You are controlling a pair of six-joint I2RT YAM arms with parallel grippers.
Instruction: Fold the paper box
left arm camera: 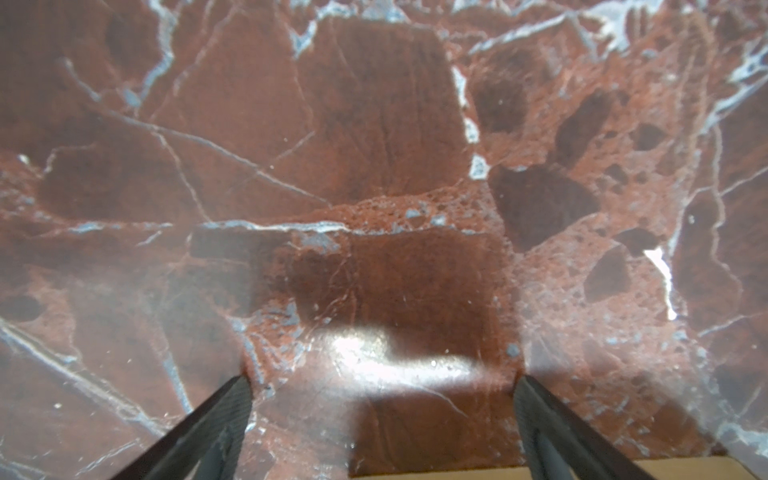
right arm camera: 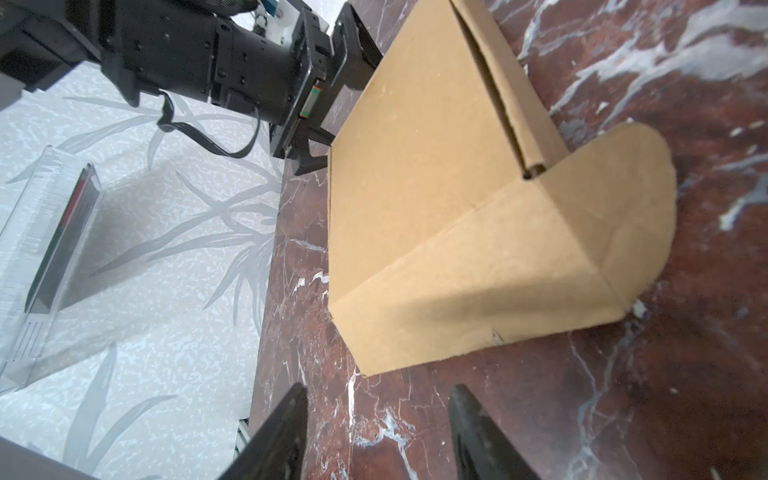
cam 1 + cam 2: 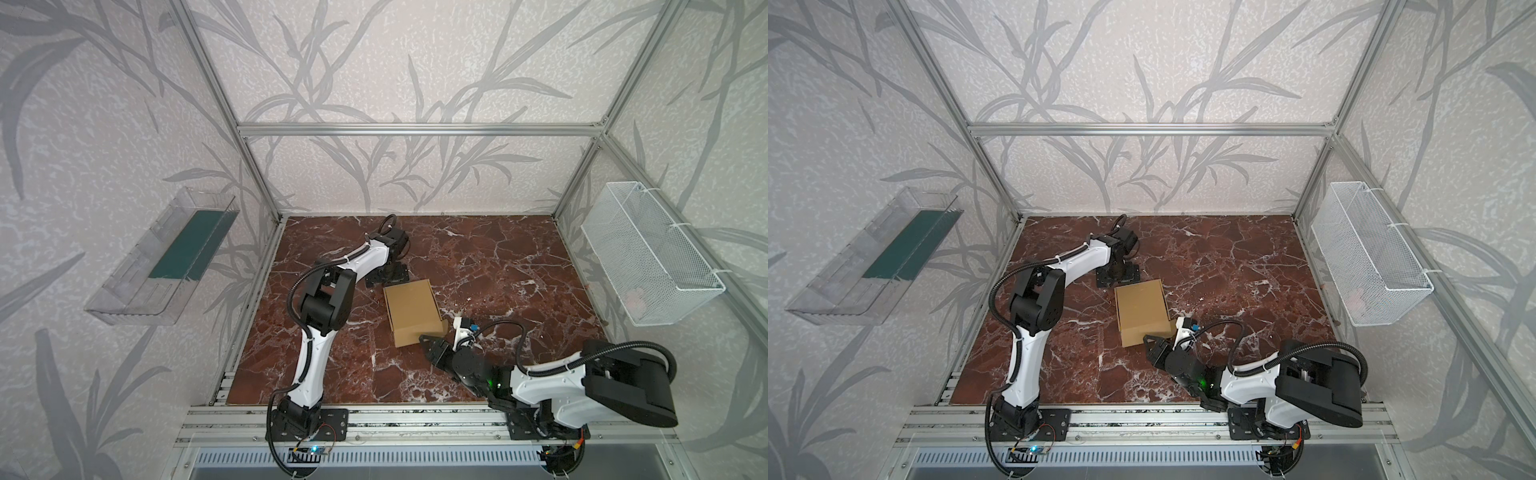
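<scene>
In both top views the paper box (image 3: 411, 309) (image 3: 1142, 313) lies closed and flat on the marbled desk (image 3: 519, 266) (image 3: 1246, 266). It sits between the two pairs of jaws, the left at its far edge and the right at its near corner.

In the left wrist view the left jaws stand fully spread and empty over bare desk, with a strip of box (image 1: 436, 473) back near their roots.

In the right wrist view the right jaws are about half open and hold nothing. The front flap (image 2: 478, 282) lies just ahead of their tips, and its rounded ear (image 2: 623, 187) splays out untucked.

The box looks light, stiff and springy at the creases, and likely to slide on the polished desk. Pinch the ear's thin edge while the left jaws brace the far edge.
</scene>
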